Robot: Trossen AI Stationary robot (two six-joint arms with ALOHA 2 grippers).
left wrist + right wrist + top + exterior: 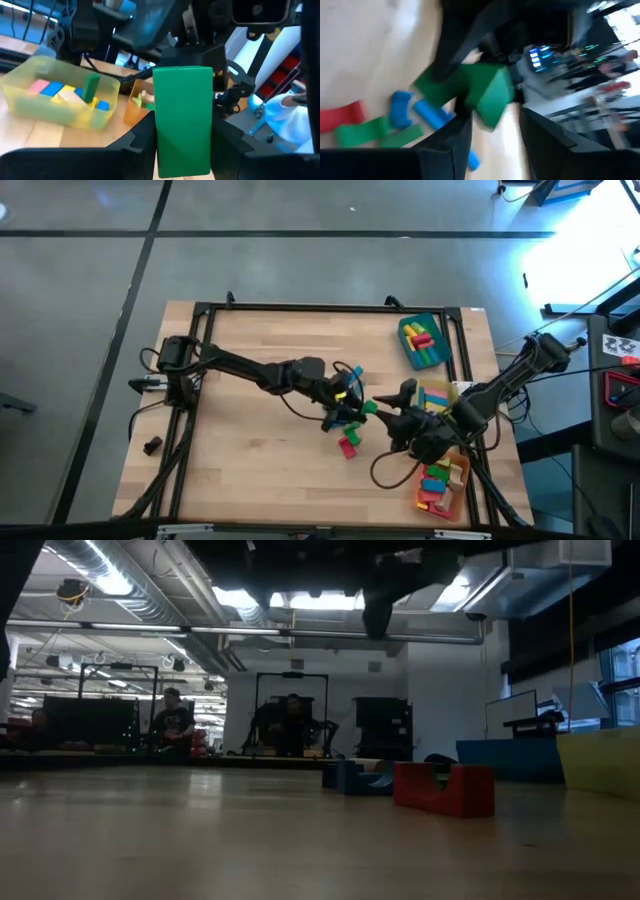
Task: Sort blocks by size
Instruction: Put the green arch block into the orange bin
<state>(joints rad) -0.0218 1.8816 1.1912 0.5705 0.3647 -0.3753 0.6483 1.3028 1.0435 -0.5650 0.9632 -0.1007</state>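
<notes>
A: Step in hand, as we read it: a handover in mid-air. The left gripper (182, 150) holds a green block (183, 120) upright between its fingers, clamped on the two long faces. In the high view that block (369, 408) sits near the table's centre, just right of the loose pile (347, 425).

B: And the right gripper (392, 416)?

A: It comes in from three o'clock, nose to nose with the left. Its wrist view shows the same green block (487, 92) ahead of its fingers, not between them, so we call its jaws parted and empty.

B: Destinations?

A: Three trays on the right: teal tray (440, 321) at one o'clock, yellow tray (60, 107) at three, orange tray (462, 495) at five. All already carry blocks.

B: Next move calls for what?

A: We judge the right must close on the block's free end before the left lets go; a mistimed release drops it on the pile. The block's size class, and so its tray, we cannot tell.
</notes>
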